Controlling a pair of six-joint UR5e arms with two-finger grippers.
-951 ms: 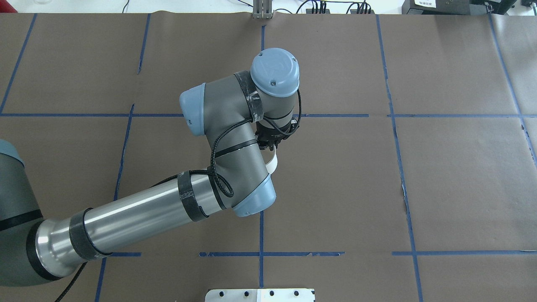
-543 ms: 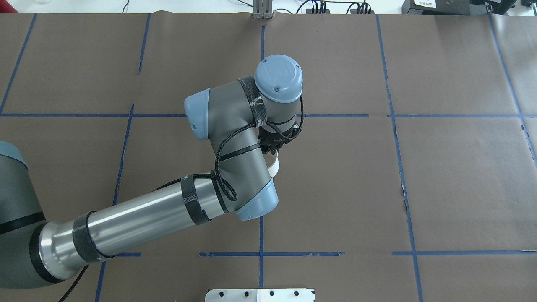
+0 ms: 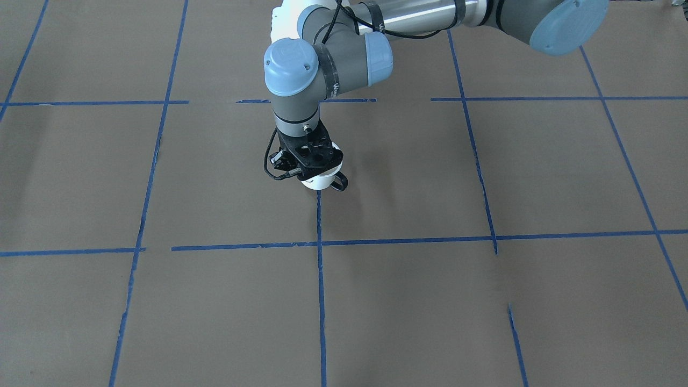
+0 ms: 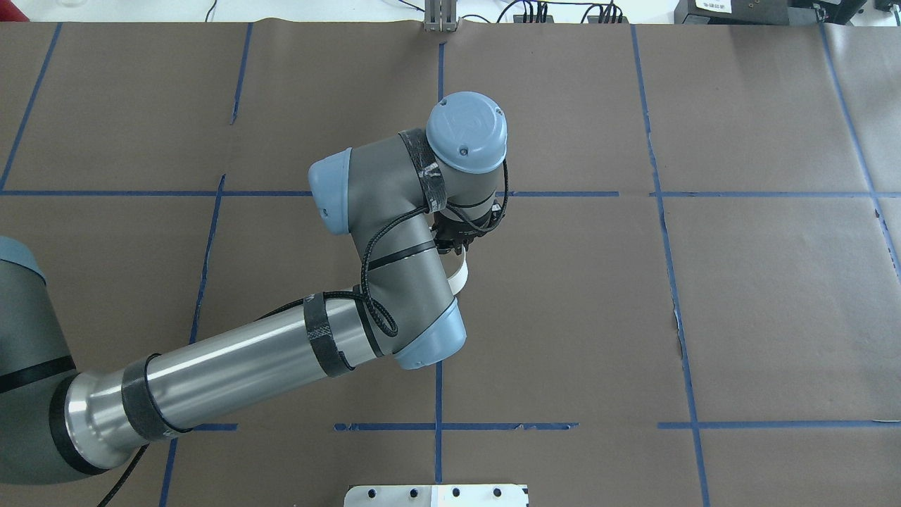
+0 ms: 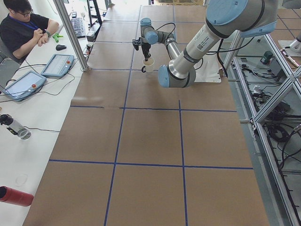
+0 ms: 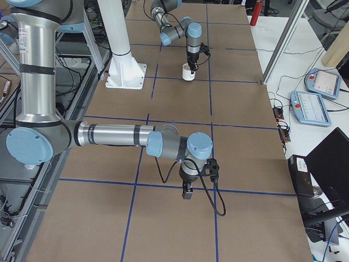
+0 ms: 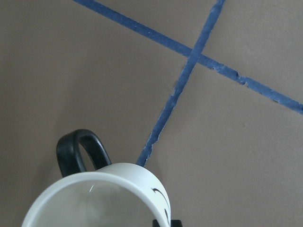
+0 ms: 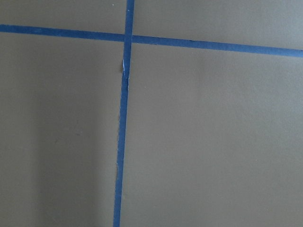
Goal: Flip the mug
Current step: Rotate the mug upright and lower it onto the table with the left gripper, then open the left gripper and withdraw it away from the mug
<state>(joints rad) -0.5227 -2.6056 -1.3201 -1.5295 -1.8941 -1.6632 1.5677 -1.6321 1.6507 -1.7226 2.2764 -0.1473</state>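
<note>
The white mug (image 3: 321, 182) with its black loop handle (image 3: 339, 184) stands upright near the table's middle, on the table or just above it; I cannot tell which. My left gripper (image 3: 317, 173) points straight down and is shut on its rim. In the left wrist view the mug (image 7: 94, 198) shows its open mouth, its handle (image 7: 78, 151) and part of the black drawn face. In the overhead view only a white sliver of the mug (image 4: 459, 274) shows under the wrist. My right gripper (image 6: 187, 192) shows only in the exterior right view, low over bare table; I cannot tell if it is open.
Brown paper with a blue tape grid (image 3: 320, 243) covers the table. A metal mounting plate (image 4: 436, 495) lies at the near edge and a post (image 4: 440, 21) at the far edge. Tablets (image 5: 59, 65) and a red bottle (image 5: 14, 195) lie on the operators' side bench.
My left wrist has shifted slightly to the right and nearer with the mug in its grip, then held nearly still.
</note>
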